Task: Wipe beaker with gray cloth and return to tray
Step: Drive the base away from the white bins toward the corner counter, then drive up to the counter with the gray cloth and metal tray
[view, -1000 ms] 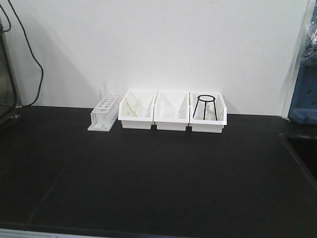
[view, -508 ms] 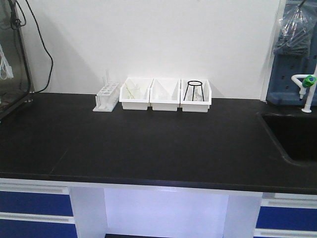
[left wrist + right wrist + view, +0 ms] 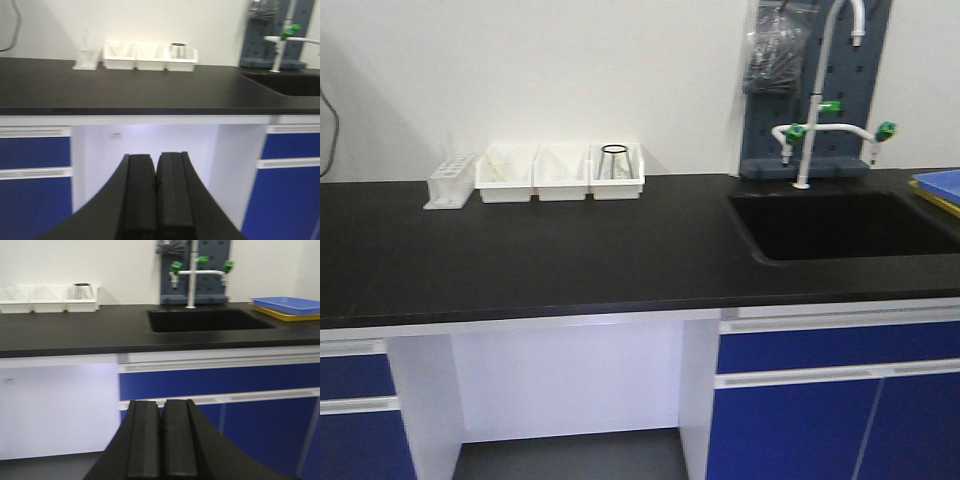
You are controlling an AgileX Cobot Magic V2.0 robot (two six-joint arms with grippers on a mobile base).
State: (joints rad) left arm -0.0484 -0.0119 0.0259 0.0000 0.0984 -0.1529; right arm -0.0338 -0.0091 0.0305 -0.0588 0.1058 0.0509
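The black surface [image 3: 570, 250] sits farther off than half a second ago, with the sink [image 3: 840, 225] now fully in view, suggesting travel rightward. The white bins [image 3: 560, 172] now fall left. The left tool [image 3: 156, 165] and right tool [image 3: 161, 407] are clamped together, empty. The gray cloth is nowhere visible, so wiping hasn't begun.

Three white bins [image 3: 561, 172], one test-tube rack [image 3: 451, 185], one sink [image 3: 790, 228], one faucet [image 3: 817, 90] (with three green knobs [image 3: 830, 106]), one blue tray [image 3: 287, 305].
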